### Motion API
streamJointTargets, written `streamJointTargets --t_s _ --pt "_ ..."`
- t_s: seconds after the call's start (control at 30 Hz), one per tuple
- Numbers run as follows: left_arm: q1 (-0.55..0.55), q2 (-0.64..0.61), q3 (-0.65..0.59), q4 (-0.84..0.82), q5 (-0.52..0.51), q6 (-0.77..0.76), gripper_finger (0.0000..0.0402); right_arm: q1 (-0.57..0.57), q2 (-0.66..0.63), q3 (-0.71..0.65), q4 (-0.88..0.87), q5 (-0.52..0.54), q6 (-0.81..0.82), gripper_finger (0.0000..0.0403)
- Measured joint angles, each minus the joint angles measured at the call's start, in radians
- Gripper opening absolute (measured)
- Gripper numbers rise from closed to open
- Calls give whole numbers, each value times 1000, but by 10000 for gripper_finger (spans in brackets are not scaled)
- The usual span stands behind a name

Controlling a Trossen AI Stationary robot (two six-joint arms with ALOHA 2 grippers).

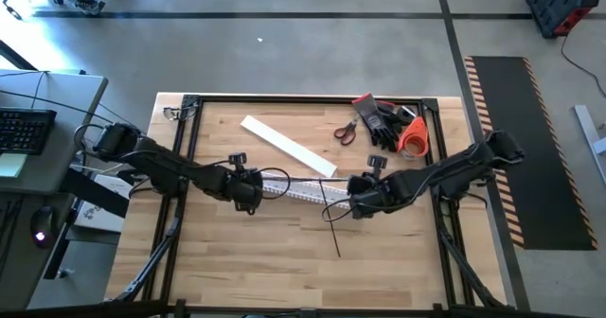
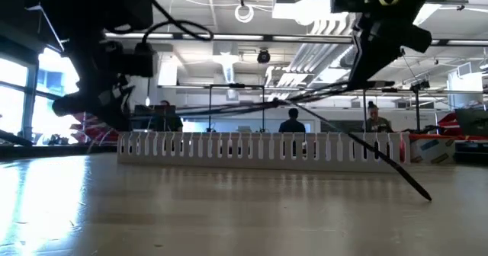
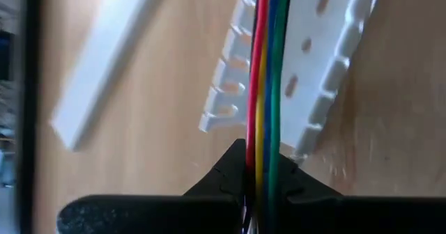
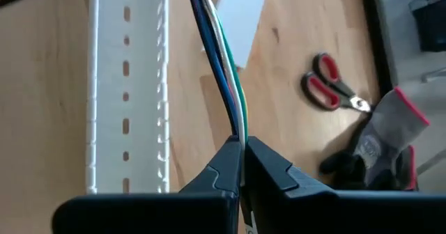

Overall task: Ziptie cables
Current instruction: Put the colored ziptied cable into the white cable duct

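The cables (image 1: 303,181), a bundle of thin coloured wires, stretch between my two grippers above the white slotted channel (image 1: 301,191) lying on the table. My left gripper (image 1: 250,189) is shut on their left end, where red, yellow, blue and green wires (image 3: 265,88) show. My right gripper (image 1: 360,191) is shut on their right end, with blue, white and green wires (image 4: 219,60). In the low view the cables (image 2: 252,107) hang a little above the channel (image 2: 259,145). A thin black strip (image 2: 374,157) slants from the bundle down to the table. My left gripper pinches the cables near their left end (image 3: 262,147) between its two fingertips, slanting down from the table's left. The wires run side by side, straight out along the fingers, clear of the channel. My right gripper pinches the cables near their right end (image 4: 241,133) between its two fingertips, slanting down from the table's right. The bundle leaves the fingers in a slight curve, lifted clear beside the channel (image 4: 129,88).
A flat white cover strip (image 1: 289,146) lies behind the channel. Red-handled scissors (image 1: 346,131), dark gloves (image 1: 383,121) and an orange roll (image 1: 414,140) sit at the back right. The black strip (image 1: 333,225) reaches toward the near edge. A black frame (image 1: 189,148) borders the wooden top.
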Motion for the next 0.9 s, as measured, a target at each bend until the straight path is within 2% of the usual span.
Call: streamJointTargets --t_s 0.17,0.33,0.57,0.7,0.9 --pt "-1 22 -42 4 3 -9 4 1 0 -25 21 -51 9 0" --pt "-1 23 -37 -93 22 -49 46 1 0 -43 93 -98 -5 0" --pt "-16 23 54 -339 -19 -211 106 1 0 -45 155 -167 -46 0" --pt "-53 23 116 -403 -78 -295 112 2 0 -45 147 -225 -41 0" --pt "-124 23 192 -401 -133 -384 113 4 0 -62 150 -273 -8 0"
